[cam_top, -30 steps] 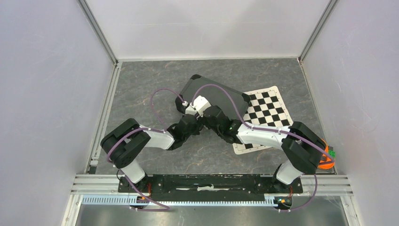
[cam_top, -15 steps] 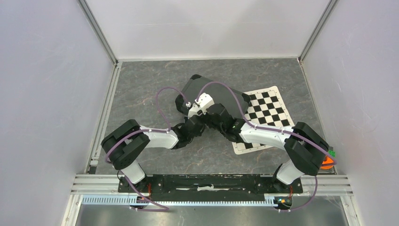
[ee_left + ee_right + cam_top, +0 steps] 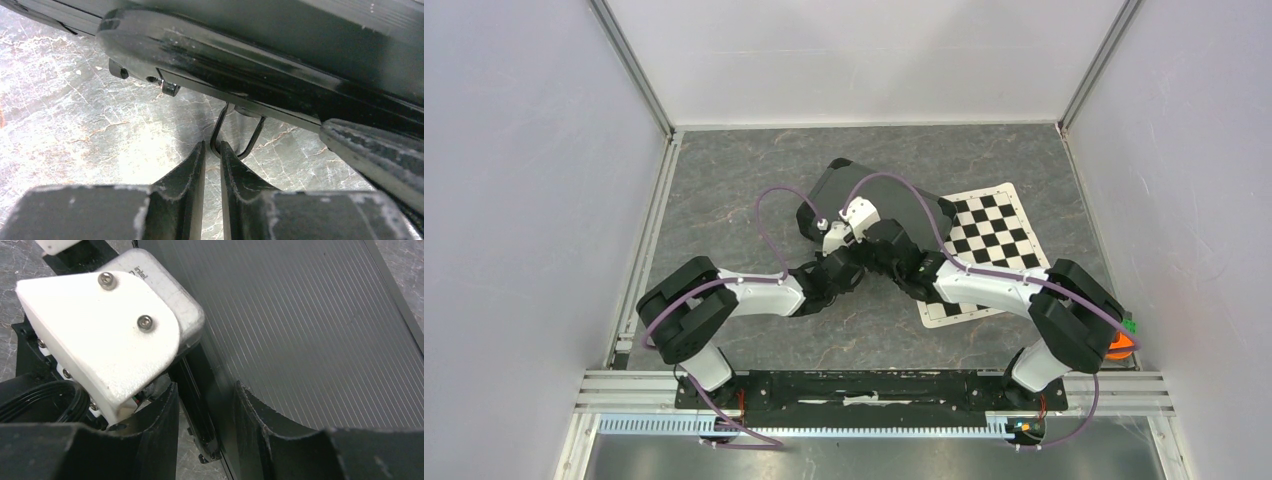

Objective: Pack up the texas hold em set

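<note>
The black case (image 3: 894, 200) of the texas hold em set lies closed in the middle of the table, its right end on the checkered mat. Both grippers meet at its near left edge. In the left wrist view my left gripper (image 3: 212, 144) is shut on the left leg of a thin wire latch loop (image 3: 239, 150) that hangs under the glossy front rim (image 3: 210, 65). My right gripper (image 3: 205, 390) is closed across the case's front edge. One finger (image 3: 260, 430) rests on the ribbed lid (image 3: 320, 325), the other by the rim. Chips, cards and dice are hidden.
The black-and-white checkered mat (image 3: 996, 232) lies right of the case. An orange ring-shaped object (image 3: 1116, 346) sits by the right wall behind my right arm's elbow. The left arm's white camera housing (image 3: 105, 335) is close beside my right fingers. Walls enclose three sides.
My left gripper has moved a little and its jaws have narrowed onto the wire loop. The right arm shifted slightly right. The case has not moved.
</note>
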Robot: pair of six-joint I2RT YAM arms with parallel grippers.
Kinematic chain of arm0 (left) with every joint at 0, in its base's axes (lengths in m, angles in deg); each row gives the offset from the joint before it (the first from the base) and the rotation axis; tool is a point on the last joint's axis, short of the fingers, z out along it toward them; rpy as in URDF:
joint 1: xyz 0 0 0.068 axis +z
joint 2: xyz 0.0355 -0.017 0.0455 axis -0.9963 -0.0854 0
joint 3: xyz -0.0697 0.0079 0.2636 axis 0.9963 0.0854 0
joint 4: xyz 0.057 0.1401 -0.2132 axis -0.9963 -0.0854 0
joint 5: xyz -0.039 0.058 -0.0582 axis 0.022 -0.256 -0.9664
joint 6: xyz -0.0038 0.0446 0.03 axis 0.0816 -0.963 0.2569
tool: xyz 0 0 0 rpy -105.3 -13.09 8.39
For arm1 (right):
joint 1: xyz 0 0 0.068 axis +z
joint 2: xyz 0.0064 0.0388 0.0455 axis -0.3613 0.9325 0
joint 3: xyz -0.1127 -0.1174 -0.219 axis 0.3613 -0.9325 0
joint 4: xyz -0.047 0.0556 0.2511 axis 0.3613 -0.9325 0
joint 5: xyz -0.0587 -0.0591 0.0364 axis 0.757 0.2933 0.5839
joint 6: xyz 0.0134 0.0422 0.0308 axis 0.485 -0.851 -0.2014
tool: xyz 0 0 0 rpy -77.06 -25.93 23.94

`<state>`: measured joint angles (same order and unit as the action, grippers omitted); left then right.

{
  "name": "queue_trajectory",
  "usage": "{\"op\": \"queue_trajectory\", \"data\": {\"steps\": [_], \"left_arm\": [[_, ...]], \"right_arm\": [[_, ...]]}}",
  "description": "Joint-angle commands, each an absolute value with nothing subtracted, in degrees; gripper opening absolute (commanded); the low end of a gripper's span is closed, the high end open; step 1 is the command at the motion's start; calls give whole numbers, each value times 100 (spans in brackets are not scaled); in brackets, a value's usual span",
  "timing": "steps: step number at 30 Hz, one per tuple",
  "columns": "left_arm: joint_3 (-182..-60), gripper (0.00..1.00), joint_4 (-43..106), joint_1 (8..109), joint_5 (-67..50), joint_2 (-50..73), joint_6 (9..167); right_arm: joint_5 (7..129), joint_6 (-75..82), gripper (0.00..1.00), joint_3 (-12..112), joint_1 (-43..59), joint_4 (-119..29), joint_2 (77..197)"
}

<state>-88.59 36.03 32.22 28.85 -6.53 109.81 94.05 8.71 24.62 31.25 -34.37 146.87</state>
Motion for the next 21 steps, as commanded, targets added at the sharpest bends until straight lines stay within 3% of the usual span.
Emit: {"op": "queue_trajectory", "data": {"steps": [1, 21], "left_arm": [[-8852, 22, 1666, 2903, 2632, -972, 11340], [-9252, 20, 686, 2796, 2188, -1502, 11730]], "right_arm": [[9796, 1050, 35, 2107, 3006, -4624, 15301], [9730, 1040, 35, 2068, 2963, -4629, 15263]]}}
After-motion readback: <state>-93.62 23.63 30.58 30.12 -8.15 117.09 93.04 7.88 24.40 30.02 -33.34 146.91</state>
